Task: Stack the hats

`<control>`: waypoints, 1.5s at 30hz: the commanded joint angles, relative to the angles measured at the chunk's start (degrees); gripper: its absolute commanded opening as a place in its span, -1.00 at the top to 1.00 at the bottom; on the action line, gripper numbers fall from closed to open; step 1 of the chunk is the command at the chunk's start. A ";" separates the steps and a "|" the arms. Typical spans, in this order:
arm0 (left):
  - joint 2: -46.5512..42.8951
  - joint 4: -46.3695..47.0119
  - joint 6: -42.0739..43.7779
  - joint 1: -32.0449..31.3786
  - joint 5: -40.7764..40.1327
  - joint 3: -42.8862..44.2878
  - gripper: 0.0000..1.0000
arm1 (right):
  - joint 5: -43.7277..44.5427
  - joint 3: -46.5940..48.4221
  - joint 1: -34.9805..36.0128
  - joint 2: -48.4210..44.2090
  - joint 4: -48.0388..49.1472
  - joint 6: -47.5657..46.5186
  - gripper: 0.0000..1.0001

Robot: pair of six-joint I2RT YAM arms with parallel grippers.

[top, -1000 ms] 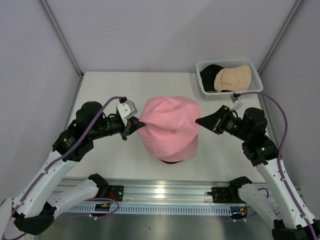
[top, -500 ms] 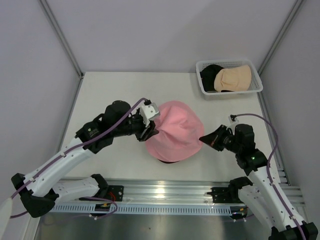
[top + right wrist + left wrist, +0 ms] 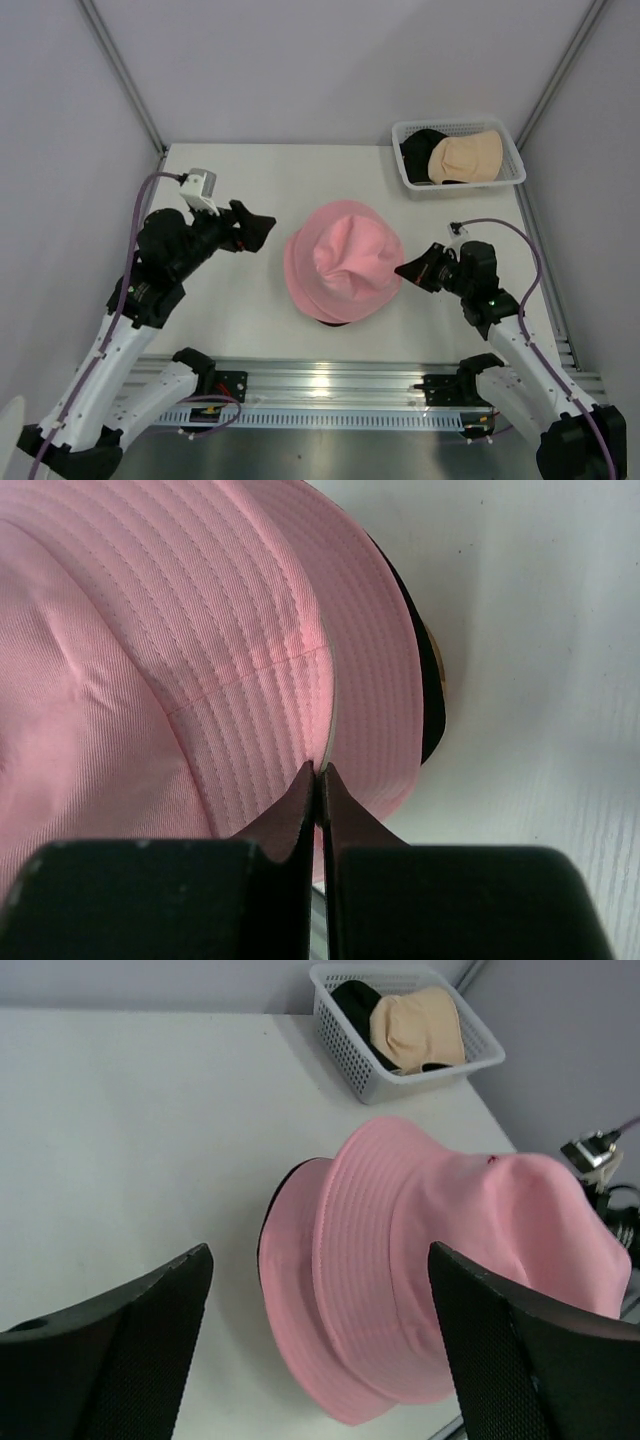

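Right wrist alone shows right gripper (image 3: 320, 769) pinching pink hat (image 3: 150, 630) brim; left gripper (image 3: 318, 1256) gapes empty

Lab robot cell: white table (image 3: 250, 180), grey walls (image 3: 300, 60), alu rail (image 3: 330, 385).

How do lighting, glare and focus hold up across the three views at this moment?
Top external: even, soft light, faint shadows, bright glare on the metal rail. Left wrist: pink hat slightly soft, dark jaws of the left gripper sharper. Right wrist: hat's stitching crisp, jaws of the right gripper nearly black, table washed out.
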 commanded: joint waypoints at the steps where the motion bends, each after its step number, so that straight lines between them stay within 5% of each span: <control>1: 4.91 4.87 -16.42 6.60 10.60 -5.71 -0.76 | 0.02 -0.39 -0.07 1.79 6.29 -1.18 1.00; 5: 11.58 14.45 -23.27 6.79 19.76 -8.00 -0.64 | 0.19 -0.31 0.37 2.06 6.56 -1.44 1.00; 15: 17.75 30.97 -33.74 6.79 23.63 -16.62 -0.51 | -0.42 0.57 0.90 3.81 9.46 -0.38 1.00; 19: 19.42 37.39 -37.78 6.70 26.28 -18.99 -0.30 | -0.43 1.62 1.34 4.25 9.37 -0.29 1.00; 24: 21.44 37.67 -37.70 6.70 26.54 -19.69 -0.33 | -0.68 1.63 1.43 4.69 9.81 0.14 1.00; 27: 21.80 39.96 -38.58 6.70 27.25 -20.49 -0.07 | -0.95 1.89 1.78 5.31 10.16 0.23 1.00; 28: 21.80 40.14 -38.76 6.70 27.16 -20.31 0.28 | -0.78 1.98 1.78 5.39 10.08 0.32 1.00; 31: 21.28 38.48 -38.41 6.70 25.23 -20.40 0.98 | 0.19 2.77 1.96 5.57 9.03 0.41 1.00; 35: 19.52 31.55 -35.95 6.70 17.79 -18.22 0.99 | 3.35 4.26 1.96 6.62 3.33 0.93 1.00; 39: 20.57 11.89 -29.98 5.57 6.35 -12.32 0.99 | 3.62 2.34 2.22 8.82 3.74 1.02 1.00; 45: 21.54 11.22 -27.16 2.59 1.77 -16.35 0.99 | 4.05 -0.74 4.24 13.13 7.09 0.85 1.00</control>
